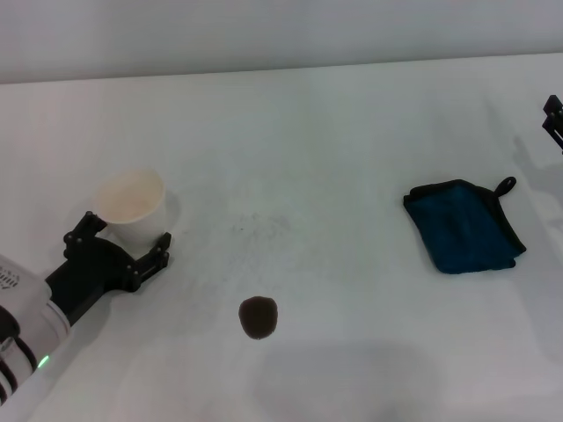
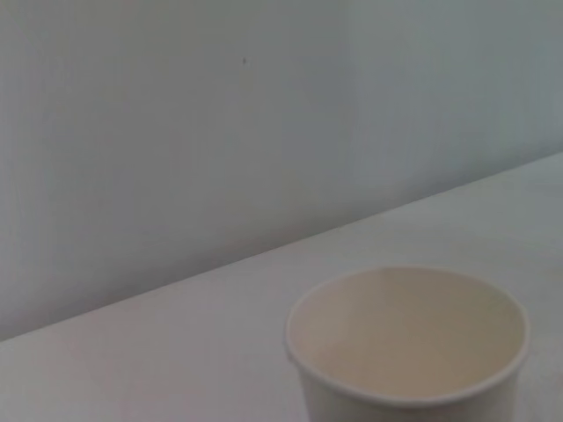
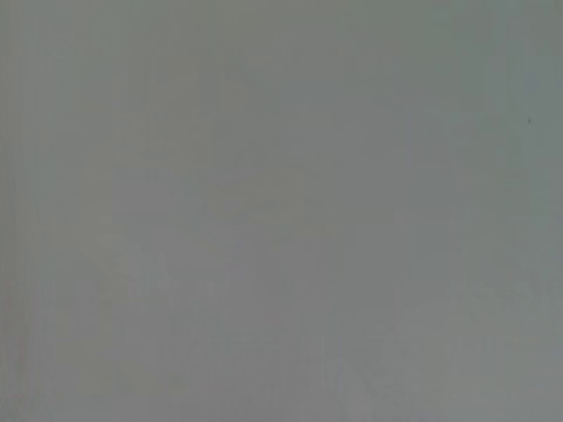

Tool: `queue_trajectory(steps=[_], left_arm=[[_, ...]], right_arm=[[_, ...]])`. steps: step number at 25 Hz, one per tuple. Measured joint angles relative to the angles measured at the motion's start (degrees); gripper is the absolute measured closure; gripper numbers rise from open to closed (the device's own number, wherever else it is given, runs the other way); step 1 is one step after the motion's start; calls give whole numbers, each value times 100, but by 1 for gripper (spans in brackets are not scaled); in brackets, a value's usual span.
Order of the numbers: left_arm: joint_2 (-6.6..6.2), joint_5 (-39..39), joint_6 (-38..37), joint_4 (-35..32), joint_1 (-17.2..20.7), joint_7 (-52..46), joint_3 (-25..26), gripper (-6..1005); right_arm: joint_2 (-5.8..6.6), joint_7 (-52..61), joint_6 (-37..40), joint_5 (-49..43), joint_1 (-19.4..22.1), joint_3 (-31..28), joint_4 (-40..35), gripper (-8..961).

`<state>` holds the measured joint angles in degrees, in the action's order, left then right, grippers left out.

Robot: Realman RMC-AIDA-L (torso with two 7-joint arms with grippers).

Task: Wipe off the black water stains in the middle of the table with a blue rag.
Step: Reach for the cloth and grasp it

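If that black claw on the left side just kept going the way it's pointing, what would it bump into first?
Most likely the white paper cup. The left gripper points up-table with its open fingers already on either side of the cup's base, and the left wrist view shows the cup directly ahead. Whether they already touch it is unclear.

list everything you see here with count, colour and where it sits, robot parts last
table: 1, white, fills the view
black water stain: 1, dark brown-black, near middle of table
faint grey speckles: a light scatter, behind the stain
blue rag: 1, teal-blue with black edging, robot's right side
paper cup: 1, white, upright, robot's left side
left gripper: 1, black, fingers either side of the cup
right gripper: 1, black, at the right edge, mostly out of frame
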<state>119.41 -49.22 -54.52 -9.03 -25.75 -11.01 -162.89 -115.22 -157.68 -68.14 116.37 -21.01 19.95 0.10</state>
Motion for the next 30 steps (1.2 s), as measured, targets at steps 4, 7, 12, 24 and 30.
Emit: queue_trajectory(steps=[4,7,12,24,30], left_arm=[[-6,1,-9,19,42,2,4,124],[-10,-1,-137,11,173,-7,4,119],[-24,-10,-645,31,566,-22,4,117],[-40,-679,-1586,311,1340,-50,83,119],[-40,-1171,-1821,404,1385,-69,83,118]], right_arm=[[0,0,-7,0,0,1,-1,161],[0,0,-21,0,0,-1,-1,162],[0,0,-28,0,0,-18,-5,163],[24,1348,531,-56,-14,110,-464,165],[109,5241,2176,-1156,85,1583,-2112,166]])
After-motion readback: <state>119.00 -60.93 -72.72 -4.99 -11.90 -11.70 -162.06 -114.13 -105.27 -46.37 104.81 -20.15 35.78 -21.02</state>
